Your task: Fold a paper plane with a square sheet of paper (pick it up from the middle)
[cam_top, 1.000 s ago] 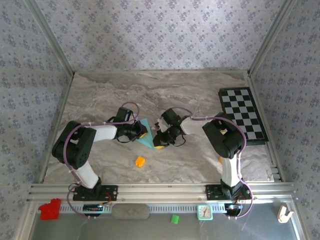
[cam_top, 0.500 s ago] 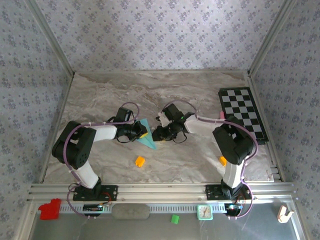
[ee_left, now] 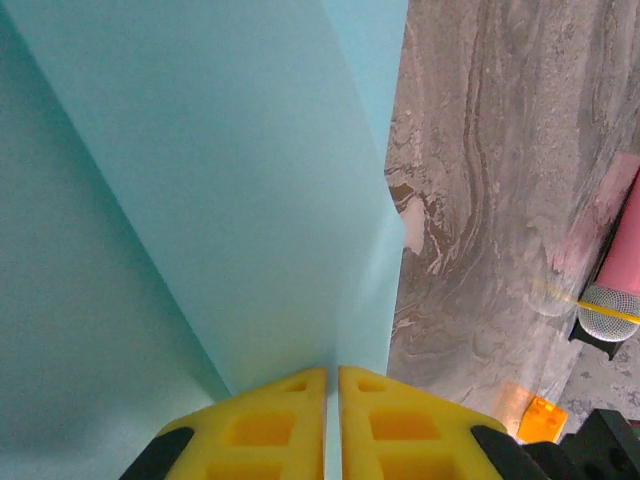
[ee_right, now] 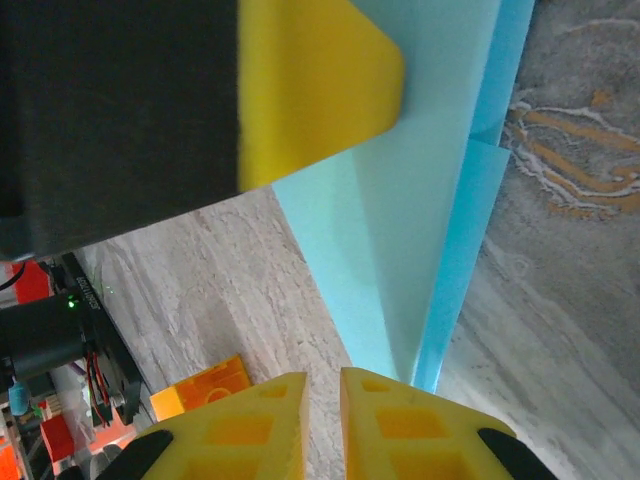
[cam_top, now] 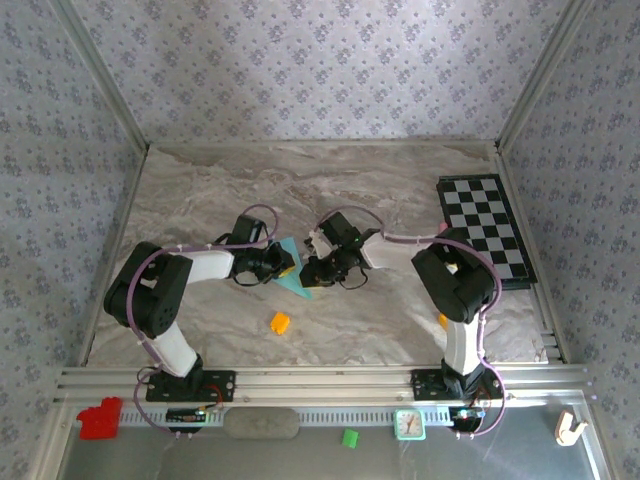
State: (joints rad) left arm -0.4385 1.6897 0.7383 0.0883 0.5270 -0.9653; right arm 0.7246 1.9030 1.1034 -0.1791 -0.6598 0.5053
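Note:
The square sheet of paper (cam_top: 296,279) is a folded teal shape tapering to a point, lying mid-table. My left gripper (cam_top: 283,266) is shut on its edge; in the left wrist view the yellow fingertips (ee_left: 380,400) pinch the teal sheet (ee_left: 220,180) at the left gripper (ee_left: 332,370). My right gripper (cam_top: 308,272) sits at the paper's pointed end. In the right wrist view the right gripper (ee_right: 323,378) has its jaws almost together, with bare table in the slit. The paper's tip (ee_right: 420,200) ends beside the right finger. The left gripper's finger (ee_right: 320,70) shows above.
An orange cube (cam_top: 280,322) lies just in front of the paper, also seen as the orange cube (ee_right: 205,390) by my right fingers. A second orange cube (cam_top: 443,320) sits by the right arm. A checkered board (cam_top: 485,230) lies at the right edge.
My right gripper has moved up and left, staying beside the paper's tip. The left arm and the paper have stayed put.

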